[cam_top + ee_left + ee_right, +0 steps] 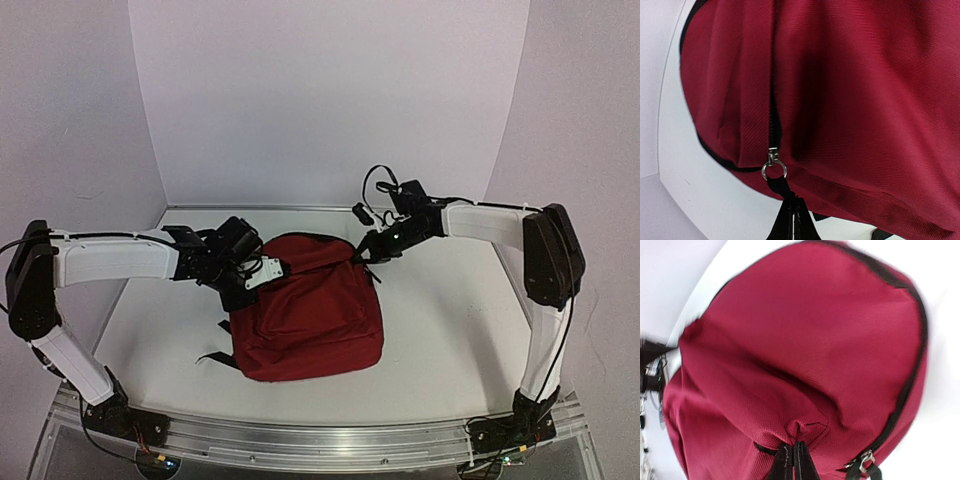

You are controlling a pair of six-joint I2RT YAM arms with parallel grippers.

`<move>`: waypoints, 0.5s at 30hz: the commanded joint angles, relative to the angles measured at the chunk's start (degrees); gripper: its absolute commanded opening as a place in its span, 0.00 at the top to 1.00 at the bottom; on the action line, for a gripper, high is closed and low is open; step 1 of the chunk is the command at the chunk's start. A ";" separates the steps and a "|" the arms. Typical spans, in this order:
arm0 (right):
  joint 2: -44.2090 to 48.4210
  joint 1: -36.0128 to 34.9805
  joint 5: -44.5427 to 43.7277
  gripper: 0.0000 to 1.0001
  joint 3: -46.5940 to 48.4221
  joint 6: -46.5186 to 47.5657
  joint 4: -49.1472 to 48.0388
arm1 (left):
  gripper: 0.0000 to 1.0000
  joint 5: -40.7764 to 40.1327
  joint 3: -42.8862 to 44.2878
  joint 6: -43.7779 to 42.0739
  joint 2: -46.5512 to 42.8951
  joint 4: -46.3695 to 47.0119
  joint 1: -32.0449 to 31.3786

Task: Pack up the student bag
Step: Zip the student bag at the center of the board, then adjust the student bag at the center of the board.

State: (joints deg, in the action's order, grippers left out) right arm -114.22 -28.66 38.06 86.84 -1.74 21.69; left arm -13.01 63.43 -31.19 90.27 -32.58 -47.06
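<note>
The bag [310, 320] lies flat in the middle of the surface [450, 330], top end away from the arm bases. No lining shows, so it looks zipped or nearly so. At its far left corner the left hand [791, 220] is clenched on the black tab [781, 189] hanging from the ring [774, 170] of a slider [772, 156]. At the far right corner the right hand [796, 460] is clenched on a small pucker of the bag's red cloth. A second slider [866, 458] sits just beside it, untouched.

The step in hand is probably running the zip [774, 115] open, and several things could spoil it. The tab is thin and could slide out of the left hand under a firm pull. The right hand holds only a pinch of cloth. If that slips, the soft bag would likely drag across the surface with the pull instead of the slider moving. Loose folds lie close along the zip and could be drawn into the slider and jam it. A pull off the line of the zip would twist or lift the corner. Nothing to pack shows in any view.
</note>
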 commanded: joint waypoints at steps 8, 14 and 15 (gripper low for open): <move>-8.51 1.44 -2.26 1.00 19.46 -4.33 -0.88 | 1.00 10.19 14.65 11.58 13.05 0.11 -14.62; -1.38 2.88 -2.95 0.37 18.51 -2.62 2.43 | 0.56 9.84 17.46 18.17 10.90 2.39 -14.04; 0.78 3.68 -3.01 0.29 17.38 -2.61 2.95 | 0.45 9.04 17.40 20.07 9.64 2.80 -13.14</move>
State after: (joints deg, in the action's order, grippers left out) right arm -122.80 -27.12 35.50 103.98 -4.78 23.95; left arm -4.60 77.67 -18.15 104.21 -32.31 -61.95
